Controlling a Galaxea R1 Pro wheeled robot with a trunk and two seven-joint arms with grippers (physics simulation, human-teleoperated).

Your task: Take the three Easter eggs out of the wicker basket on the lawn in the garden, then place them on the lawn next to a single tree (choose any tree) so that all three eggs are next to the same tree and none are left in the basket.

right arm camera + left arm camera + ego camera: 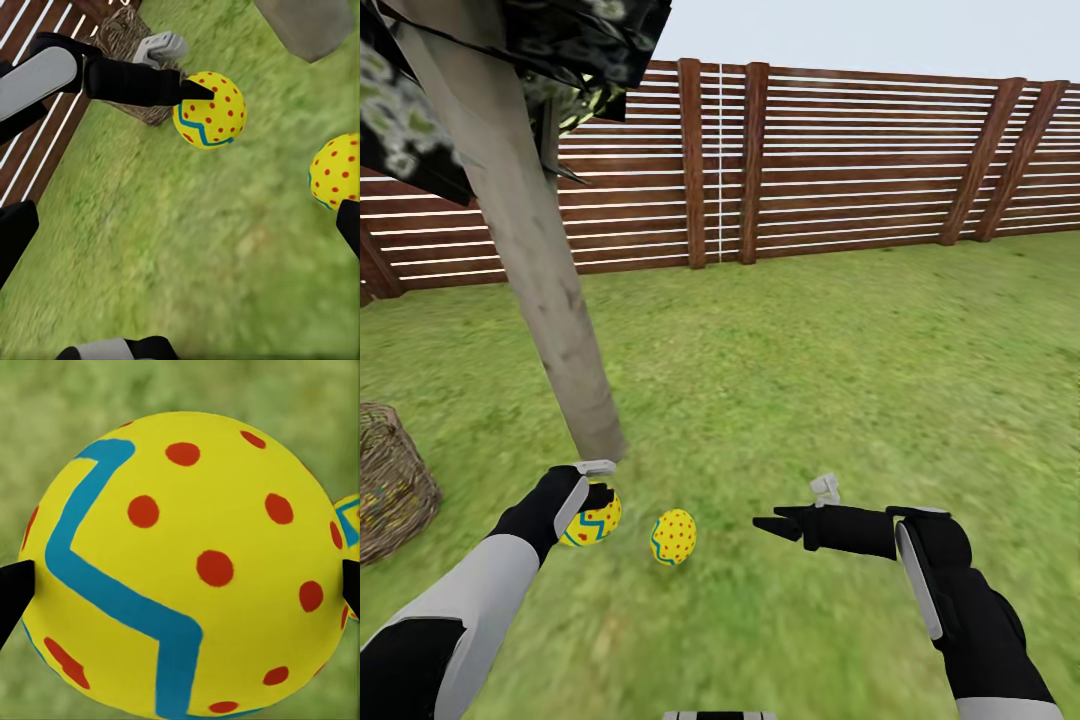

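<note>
Egg [187,562] glossy, round, between left fingers [11,596]; seemingly airborne.

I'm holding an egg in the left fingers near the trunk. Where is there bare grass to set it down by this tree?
Bare lawn lies right of the tree, and between the resting egg and the open right gripper. It is tighter where the left gripper holds its egg, between trunk base and resting egg. The wicker basket stands off left.

Two yellow eggs [592,520] [674,537], lower centre-left: red dots, blue zigzag bands. Green lawn [840,380]. Brown slatted fence [840,160], top. Pale grey-beige trunk [540,270], upper left. Tan wicker basket [390,485], left edge.
</note>
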